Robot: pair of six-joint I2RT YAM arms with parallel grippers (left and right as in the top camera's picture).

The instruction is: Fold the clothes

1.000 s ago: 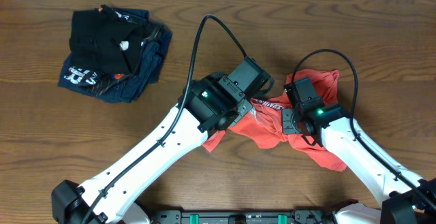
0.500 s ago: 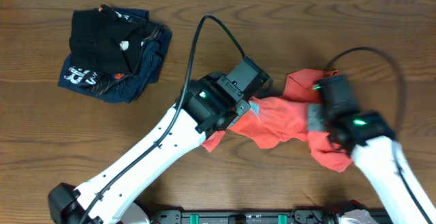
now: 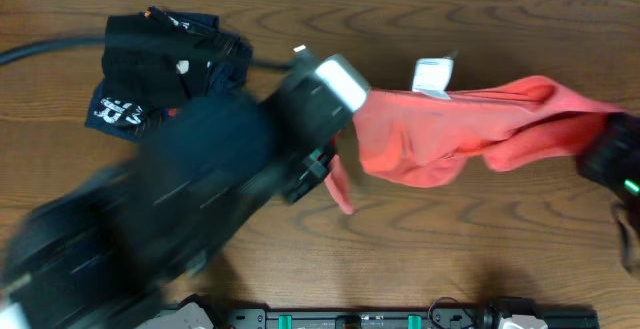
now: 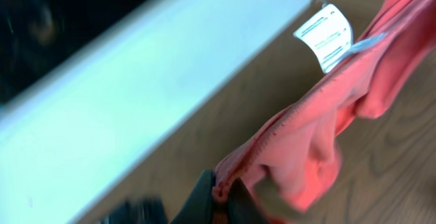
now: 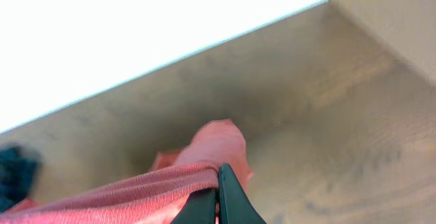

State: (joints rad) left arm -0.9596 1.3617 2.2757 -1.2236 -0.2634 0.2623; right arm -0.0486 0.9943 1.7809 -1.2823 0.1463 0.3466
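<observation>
Left arm [image 3: 200, 174] — black, pale wrist block; right arm [image 3: 608, 154] black, green light; right pincer [image 5: 218, 173] black, tapered.

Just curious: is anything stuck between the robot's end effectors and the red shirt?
Nothing visible. The left end effector and right end effector both grip the red shirt, stretched between them. Dark folded clothes lie apart.

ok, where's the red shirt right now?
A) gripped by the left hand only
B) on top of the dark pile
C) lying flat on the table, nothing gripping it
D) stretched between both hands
D: the coral-red T-shirt spans the gap between the arms, and each wrist view shows red fabric pinched in the closed left hand and right hand.
</observation>
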